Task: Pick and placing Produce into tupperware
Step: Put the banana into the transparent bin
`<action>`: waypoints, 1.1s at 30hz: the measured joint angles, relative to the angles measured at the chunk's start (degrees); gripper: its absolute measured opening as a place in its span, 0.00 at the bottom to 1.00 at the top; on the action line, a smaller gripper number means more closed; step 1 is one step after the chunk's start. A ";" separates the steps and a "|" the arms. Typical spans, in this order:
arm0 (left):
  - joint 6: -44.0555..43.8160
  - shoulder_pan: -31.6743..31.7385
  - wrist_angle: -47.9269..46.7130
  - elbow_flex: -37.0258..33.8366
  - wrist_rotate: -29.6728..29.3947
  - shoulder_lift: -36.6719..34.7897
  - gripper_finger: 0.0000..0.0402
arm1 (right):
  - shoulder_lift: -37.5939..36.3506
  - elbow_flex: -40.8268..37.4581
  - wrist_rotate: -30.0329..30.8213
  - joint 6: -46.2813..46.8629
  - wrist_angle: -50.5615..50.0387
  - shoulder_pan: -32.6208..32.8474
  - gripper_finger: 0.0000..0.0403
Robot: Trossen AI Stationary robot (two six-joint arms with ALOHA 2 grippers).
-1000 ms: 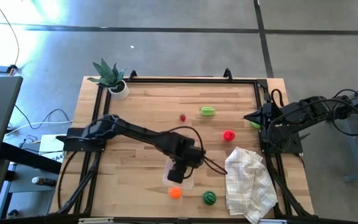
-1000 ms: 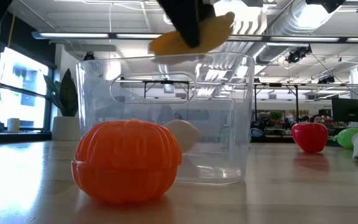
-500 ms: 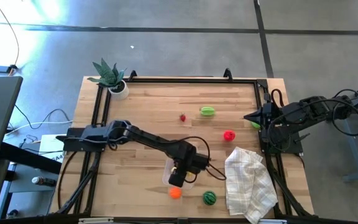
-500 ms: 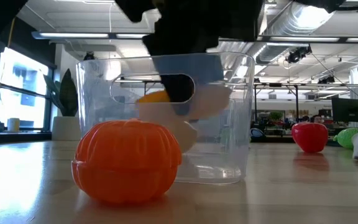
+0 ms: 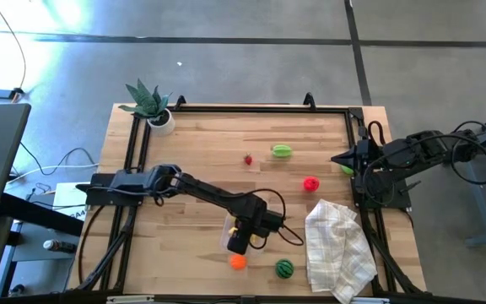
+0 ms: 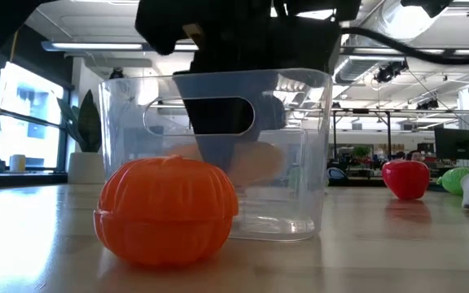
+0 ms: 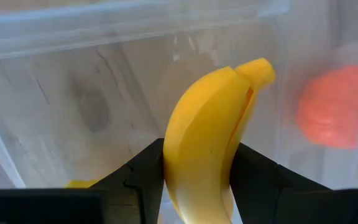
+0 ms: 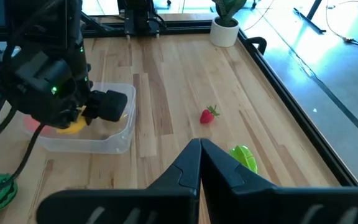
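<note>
The wooden slatted table (image 5: 201, 143) with its black frame carries everything, and the left arm reaches across it from its left edge so that the left gripper (image 5: 241, 236) hangs inside the small clear rectangular plastic tub (image 5: 230, 226) near the front edge. To the right of that gripper lies the crumpled white checked cloth (image 5: 337, 245), and far behind it at the back left corner stands the spiky green potted plant (image 5: 148, 103). The right gripper (image 8: 201, 163) waits well away at the table's right edge with its two dark fingers pressed together on nothing. The left gripper's fingers (image 7: 138, 174) are clamped on the yellow toy banana (image 7: 211, 134), which lies roughly level between them inside the tub; another small yellow piece (image 7: 82, 183) shows low in the tub beside the fingers. Just in front of the left gripper, outside the tub and close against its wall, sits the orange ribbed toy fruit (image 6: 168, 210). Beside that, further right, lies the striped green toy watermelon (image 5: 284, 268). Beyond the gripper sit a red round toy fruit (image 5: 310, 183), a light green toy vegetable (image 5: 282, 151) and a small red strawberry (image 8: 209, 114).
</note>
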 joint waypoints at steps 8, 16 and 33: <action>0.45 0.00 -0.20 -0.02 -0.62 0.05 0.40 | 0.00 0.00 0.01 0.00 -0.02 0.00 0.00; 0.22 0.00 -0.22 -0.02 -1.31 0.05 0.48 | 0.00 0.00 0.02 0.00 0.00 -0.02 0.00; -0.87 0.00 -0.99 1.40 0.40 0.05 0.52 | 0.00 0.00 0.01 0.00 -0.02 -0.02 0.00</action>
